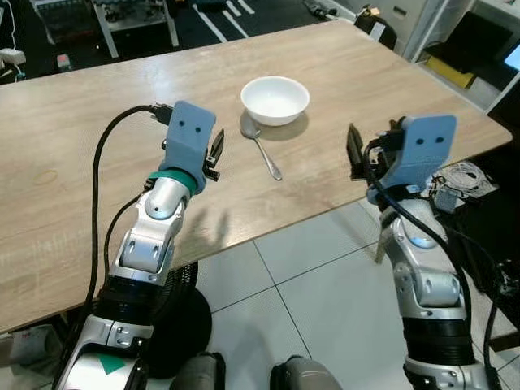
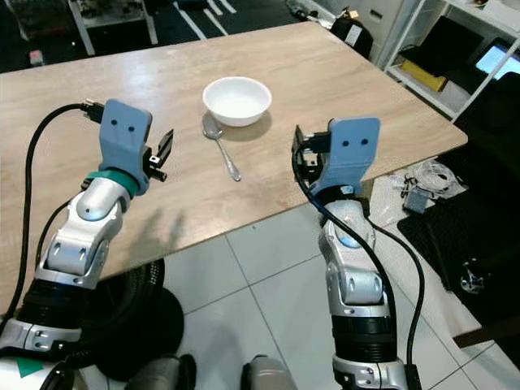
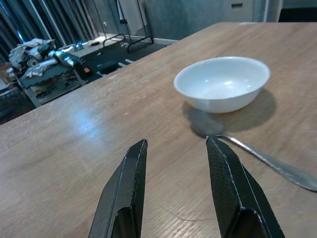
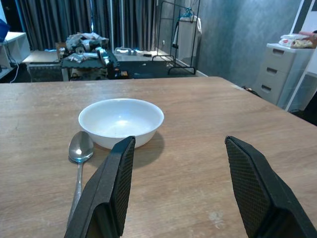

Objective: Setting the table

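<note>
In the left eye view, a white bowl [image 1: 275, 99] sits upper centre on the wooden desk [image 1: 73, 146], a spoon [image 1: 262, 151] just below it, with the left pincer [image 1: 216, 154] at centre left and the right pincer [image 1: 355, 152] at centre right. The left wrist view shows the left pincer released and empty, bowl at upper right. The right wrist view shows the right pincer spread wide and empty, bowl at centre left.

Matt light wood-grain table [image 1: 73, 138], glossy white bowl [image 1: 275, 99], shiny metal spoon [image 1: 263, 152]
</note>
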Tool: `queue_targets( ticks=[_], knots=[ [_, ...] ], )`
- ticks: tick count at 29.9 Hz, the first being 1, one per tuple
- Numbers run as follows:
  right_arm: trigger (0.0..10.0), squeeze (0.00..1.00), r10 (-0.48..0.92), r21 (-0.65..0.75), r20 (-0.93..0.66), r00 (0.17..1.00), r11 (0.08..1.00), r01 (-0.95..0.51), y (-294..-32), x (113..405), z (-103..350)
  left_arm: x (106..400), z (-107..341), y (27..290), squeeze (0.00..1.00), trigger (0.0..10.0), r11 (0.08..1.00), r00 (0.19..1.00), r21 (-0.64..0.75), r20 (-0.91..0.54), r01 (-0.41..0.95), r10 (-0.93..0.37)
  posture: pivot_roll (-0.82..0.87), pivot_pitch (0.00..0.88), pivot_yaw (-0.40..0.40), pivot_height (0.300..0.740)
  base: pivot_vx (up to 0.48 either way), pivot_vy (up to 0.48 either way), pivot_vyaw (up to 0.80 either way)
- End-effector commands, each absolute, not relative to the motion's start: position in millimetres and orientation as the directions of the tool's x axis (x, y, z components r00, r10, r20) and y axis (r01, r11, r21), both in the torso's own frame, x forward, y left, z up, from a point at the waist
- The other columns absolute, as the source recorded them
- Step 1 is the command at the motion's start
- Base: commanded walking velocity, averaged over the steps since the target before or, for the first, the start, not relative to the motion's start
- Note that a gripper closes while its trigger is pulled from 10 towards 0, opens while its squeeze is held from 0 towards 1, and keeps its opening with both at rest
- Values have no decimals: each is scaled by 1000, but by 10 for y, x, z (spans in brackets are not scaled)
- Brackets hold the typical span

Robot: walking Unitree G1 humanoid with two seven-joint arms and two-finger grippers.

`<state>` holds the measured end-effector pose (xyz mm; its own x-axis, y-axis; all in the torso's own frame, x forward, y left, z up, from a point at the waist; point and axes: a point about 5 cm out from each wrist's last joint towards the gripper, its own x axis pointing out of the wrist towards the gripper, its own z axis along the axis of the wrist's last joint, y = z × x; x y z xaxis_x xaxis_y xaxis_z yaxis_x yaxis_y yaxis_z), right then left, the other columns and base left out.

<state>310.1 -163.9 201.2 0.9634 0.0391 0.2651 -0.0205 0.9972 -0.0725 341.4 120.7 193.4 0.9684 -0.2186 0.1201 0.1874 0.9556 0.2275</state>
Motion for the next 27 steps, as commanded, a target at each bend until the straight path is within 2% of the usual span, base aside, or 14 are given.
queue_targets(
  ticks=[1, 11, 13, 14, 15, 17, 18, 19, 20, 21, 23, 25, 27],
  knots=[
    [10000, 0, 40, -67, 257, 966, 997, -24, -1632, 3096, 1996, 3410, 1915, 1213, 0, 10000, 956, 970, 224, 106, 190, -218, -64, 5, 50, 740, 0, 0, 0],
    [10000, 0, 83, -126, 181, 980, 990, -61, -1570, 3156, 1905, 3414, 1874, 1247, 0, 10000, 957, 975, 219, 79, 189, -210, -52, 11, 46, 740, 0, 0, 0],
    [10000, 0, 121, -125, 144, 982, 987, -104, -1495, 3185, 1853, 3410, 1846, 1292, 0, 10000, 960, 978, 210, 59, 186, -202, -51, 15, 48, 740, 0, 0, 0],
    [10000, 0, 163, -128, 107, 981, 981, -149, -1384, 3224, 1789, 3405, 1811, 1377, 0, 10000, 965, 983, 200, 36, 168, -179, -43, 21, 46, 740, 0, 0, 0],
    [10000, 0, 163, -128, 107, 981, 981, -149, -1384, 3224, 1789, 3405, 1811, 1377, 0, 10000, 965, 983, 200, 36, 168, -179, -43, 21, 46, 740, 0, 0, 0],
    [10000, 0, 248, -94, 31, 968, 965, -245, -1108, 3310, 1656, 3378, 1733, 1641, 0, 10000, 968, 995, 229, -17, 99, -98, -2, 44, 33, 740, 0, 0, 0],
    [10000, 0, 248, -94, 31, 968, 965, -245, -1108, 3310, 1656, 3378, 1733, 1641, 0, 10000, 968, 995, 229, -17, 99, -98, -2, 44, 33, 740, 0, 0, 0],
    [10000, 0, 269, -79, 5, 963, 960, -268, -1001, 3347, 1609, 3362, 1706, 1777, 0, 10000, 964, 997, 256, -44, 74, -65, 16, 53, 26, 740, 0, 0, 0],
    [10000, 0, 269, -79, 5, 963, 960, -268, -1001, 3347, 1609, 3362, 1706, 1777, 0, 10000, 964, 997, 256, -44, 74, -65, 16, 53, 26, 740, 0, 0, 0],
    [10000, 0, 283, -60, -26, 959, 957, -284, -860, 3411, 1547, 3334, 1683, 1980, 0, 10000, 944, 993, 316, -94, 93, -66, 45, 65, 18, 740, 0, 0, 0],
    [10000, 0, 283, -60, -26, 959, 957, -284, -860, 3411, 1547, 3334, 1683, 1980, 0, 10000, 944, 993, 316, -94, 93, -66, 45, 65, 18, 740, 0, 0, 0],
    [10000, 0, 276, -44, -41, 960, 960, -277, -744, 3471, 1525, 3302, 1735, 2129, 0, 10000, 927, 989, 351, -113, 133, -99, 88, 86, 14, 740, 0, 0, 0],
    [10000, 0, 266, -38, -46, 963, 963, -268, -704, 3501, 1520, 3290, 1769, 2167, 0, 10000, 921, 987, 363, -112, 146, -112, 93, 88, 14, 740, 0, 0, 0]
  ],
)
